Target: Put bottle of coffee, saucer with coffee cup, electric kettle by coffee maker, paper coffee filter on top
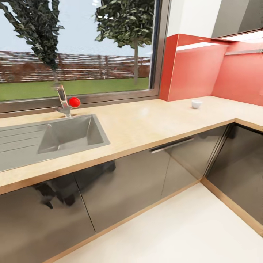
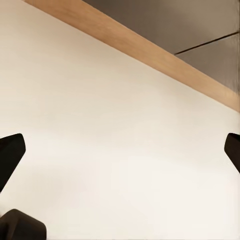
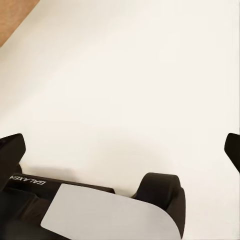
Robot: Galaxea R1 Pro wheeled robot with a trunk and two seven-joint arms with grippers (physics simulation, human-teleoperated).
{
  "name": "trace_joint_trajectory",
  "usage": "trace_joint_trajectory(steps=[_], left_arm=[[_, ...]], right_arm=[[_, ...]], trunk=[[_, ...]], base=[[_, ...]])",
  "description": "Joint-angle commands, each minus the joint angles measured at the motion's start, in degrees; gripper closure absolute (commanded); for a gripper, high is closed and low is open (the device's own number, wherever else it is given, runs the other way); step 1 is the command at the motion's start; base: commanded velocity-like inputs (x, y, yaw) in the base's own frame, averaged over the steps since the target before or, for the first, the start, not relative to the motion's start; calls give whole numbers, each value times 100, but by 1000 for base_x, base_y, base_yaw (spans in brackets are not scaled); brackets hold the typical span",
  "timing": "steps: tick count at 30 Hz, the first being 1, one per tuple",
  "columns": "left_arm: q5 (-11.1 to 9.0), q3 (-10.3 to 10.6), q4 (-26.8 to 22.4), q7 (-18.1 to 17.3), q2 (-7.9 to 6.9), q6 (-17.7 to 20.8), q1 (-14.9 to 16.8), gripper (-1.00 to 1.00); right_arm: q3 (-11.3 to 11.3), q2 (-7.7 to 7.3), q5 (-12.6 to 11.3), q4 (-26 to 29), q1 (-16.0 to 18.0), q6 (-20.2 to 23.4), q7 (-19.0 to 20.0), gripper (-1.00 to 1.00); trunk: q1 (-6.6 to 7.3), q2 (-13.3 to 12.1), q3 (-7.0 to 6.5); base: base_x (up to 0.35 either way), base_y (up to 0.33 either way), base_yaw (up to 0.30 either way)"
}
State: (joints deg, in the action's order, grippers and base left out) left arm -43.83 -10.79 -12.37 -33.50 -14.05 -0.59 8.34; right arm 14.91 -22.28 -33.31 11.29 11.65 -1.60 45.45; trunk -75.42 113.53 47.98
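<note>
Head view shows the coffee cup [image 1: 196, 104] alone on the countertop [image 1: 146, 128]; both grippers, left [image 2: 120, 150] and right [image 3: 120, 145], hang wide open, empty, probably for travelling

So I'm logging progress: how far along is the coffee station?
Nothing looks done. The cup sits alone on the countertop near the red wall, with no saucer under it and no coffee maker beside it. Nothing is in hand: both wrist views show open tool fingers over bare floor. Every placement seems left.
</note>
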Motion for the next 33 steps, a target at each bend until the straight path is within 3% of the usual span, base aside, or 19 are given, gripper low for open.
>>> trace_joint_trajectory(steps=[1,16,33], left_arm=[[-21,-1,6,-25,-1,-5,3,-100],[-21,6,6,-25,-1,-4,1,-100],[-21,7,6,-25,64,-58,1,-100]], right_arm=[[48,0,-44,-7,4,-16,7,-100],[48,13,-44,-126,4,-360,7,-100],[56,17,-44,-127,4,-376,7,-100]], trunk=[[1,2,3],[1,2,-50],[1,2,-52]], base=[[13,-258,-62],[2,-64,-175],[0,-282,-8]])
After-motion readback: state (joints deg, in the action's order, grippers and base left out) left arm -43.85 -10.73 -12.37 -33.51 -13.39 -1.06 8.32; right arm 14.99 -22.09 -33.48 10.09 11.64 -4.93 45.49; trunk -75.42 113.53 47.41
